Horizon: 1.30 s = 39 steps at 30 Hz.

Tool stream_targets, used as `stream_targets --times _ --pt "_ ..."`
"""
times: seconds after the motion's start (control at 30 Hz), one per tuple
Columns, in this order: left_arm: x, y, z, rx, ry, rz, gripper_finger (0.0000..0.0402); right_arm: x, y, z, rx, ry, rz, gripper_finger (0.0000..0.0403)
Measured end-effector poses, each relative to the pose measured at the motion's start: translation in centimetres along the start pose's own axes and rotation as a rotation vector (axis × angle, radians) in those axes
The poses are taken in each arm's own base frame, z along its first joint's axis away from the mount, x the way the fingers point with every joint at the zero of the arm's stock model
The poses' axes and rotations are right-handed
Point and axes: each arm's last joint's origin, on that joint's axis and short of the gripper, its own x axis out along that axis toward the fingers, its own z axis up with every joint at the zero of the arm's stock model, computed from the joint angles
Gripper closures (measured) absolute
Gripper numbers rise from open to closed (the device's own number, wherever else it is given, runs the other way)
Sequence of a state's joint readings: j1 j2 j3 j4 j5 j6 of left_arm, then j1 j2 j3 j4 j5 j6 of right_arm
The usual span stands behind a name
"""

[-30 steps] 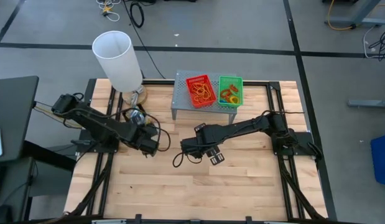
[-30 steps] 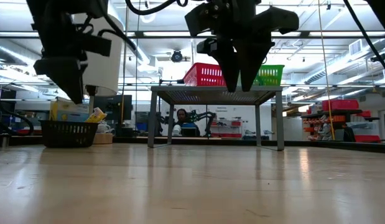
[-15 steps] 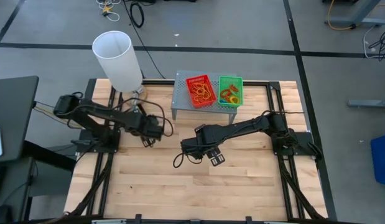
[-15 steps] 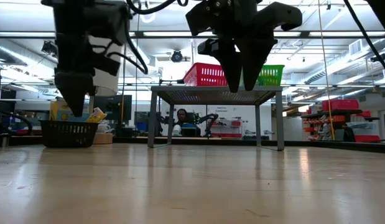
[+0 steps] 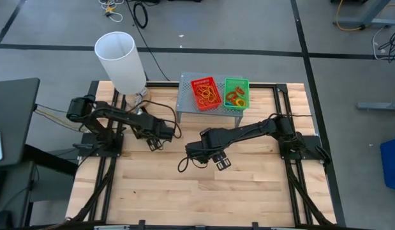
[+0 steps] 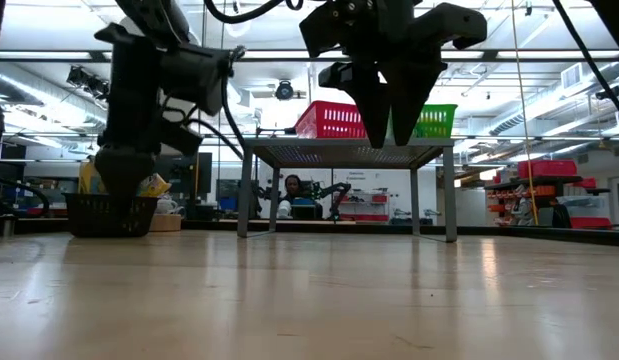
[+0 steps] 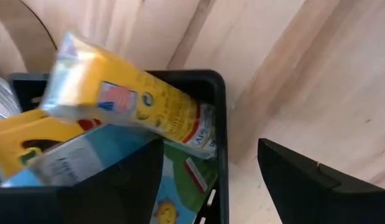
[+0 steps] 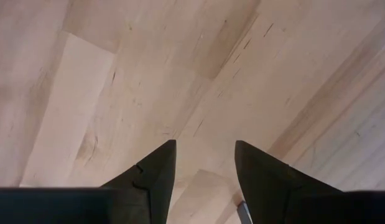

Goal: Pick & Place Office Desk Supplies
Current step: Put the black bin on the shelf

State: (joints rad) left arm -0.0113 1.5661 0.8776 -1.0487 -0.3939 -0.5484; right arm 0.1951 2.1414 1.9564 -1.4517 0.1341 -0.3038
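Note:
A black box [image 7: 220,118] stands on the table at the far left, below the lampshade. It holds a yellow crayon box [image 7: 130,99] lying tilted on blue and green packets [image 7: 86,155]. My left gripper [image 7: 211,180] hangs open just above the box [image 6: 111,215]. One finger is over its contents and the other is outside its wall, over bare wood. My right gripper [image 5: 219,161] hangs open at mid-table, pointing down at bare wood [image 8: 204,168]. Red [image 5: 206,93] and green [image 5: 236,93] mesh trays with rubber bands sit on the grey stand.
The tall white lampshade [image 5: 120,61] rises at the far left, right beside the left arm. The grey perforated stand [image 5: 187,105] stands at the far middle. Bare wood fills the table's near half [image 5: 197,191]. A person sits in the room behind [image 6: 292,190].
My left gripper has swung toward the table's far edge and sunk toward the black box, and it now hangs right over it. The right arm has kept still.

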Motion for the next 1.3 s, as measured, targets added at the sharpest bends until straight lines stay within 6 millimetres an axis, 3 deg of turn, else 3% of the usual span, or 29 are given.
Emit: stream_targets --times 0.23,0.6,0.8,1.1,1.3 --pt "1.1 -1.0 0.5 0.011 0.028 -0.016 0.0169 0.0 0.0 0.0 0.000 0.001 0.000 0.0231" --pt "0.9 -1.9 1.1 0.034 -0.060 -0.063 0.0322 0.0 0.0 -0.1 -0.008 0.005 0.002 0.0231" --pt "0.0 -4.1 0.8 0.138 -0.139 -0.172 0.0370 0.0 0.0 -0.1 -0.009 0.005 0.001 0.0231" --pt "-1.9 -7.8 -1.6 0.299 -0.209 -0.296 0.0366 0.0 0.0 -0.1 -0.010 0.008 0.002 0.0231" --pt "-3.1 -9.0 -2.7 0.358 -0.240 -0.294 0.0300 0.0 0.0 -0.1 -0.024 0.007 0.002 0.0231"
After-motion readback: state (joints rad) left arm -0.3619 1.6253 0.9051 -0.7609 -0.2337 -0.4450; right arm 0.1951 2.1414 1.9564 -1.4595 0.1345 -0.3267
